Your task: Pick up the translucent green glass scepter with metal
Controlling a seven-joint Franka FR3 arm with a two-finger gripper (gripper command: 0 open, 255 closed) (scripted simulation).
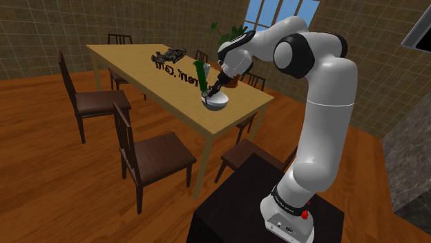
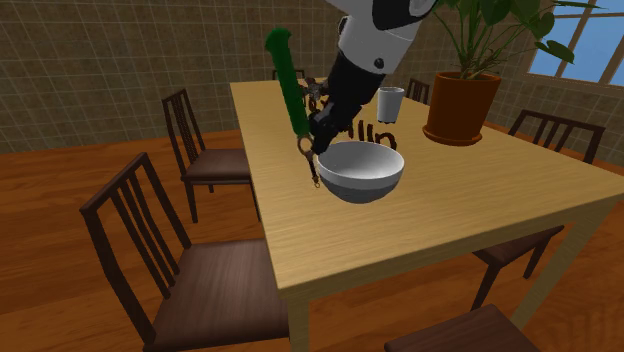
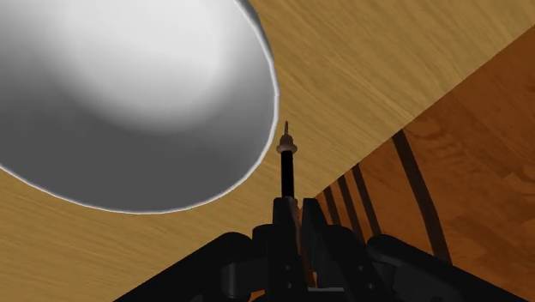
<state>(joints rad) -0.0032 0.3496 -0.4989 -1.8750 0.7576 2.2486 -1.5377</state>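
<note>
Black jaws clamp the thin dark lower shaft of the green scepter [image 2: 288, 85], which is held tilted just beside the white bowl [image 2: 362, 175] over the wooden surface [image 2: 450, 220]. The grasp looks secure; next comes a steady lift clear of the bowl's rim.

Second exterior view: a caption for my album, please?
Black claw grips green scepter beside a white bowl on a wooden table.

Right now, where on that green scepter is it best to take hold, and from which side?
On the scepter, probably the slim stem under its thick green shaft, coming from above beside the white bowl. It stands nearly upright, so the fingers can close across that narrow part, as they do here.
</note>
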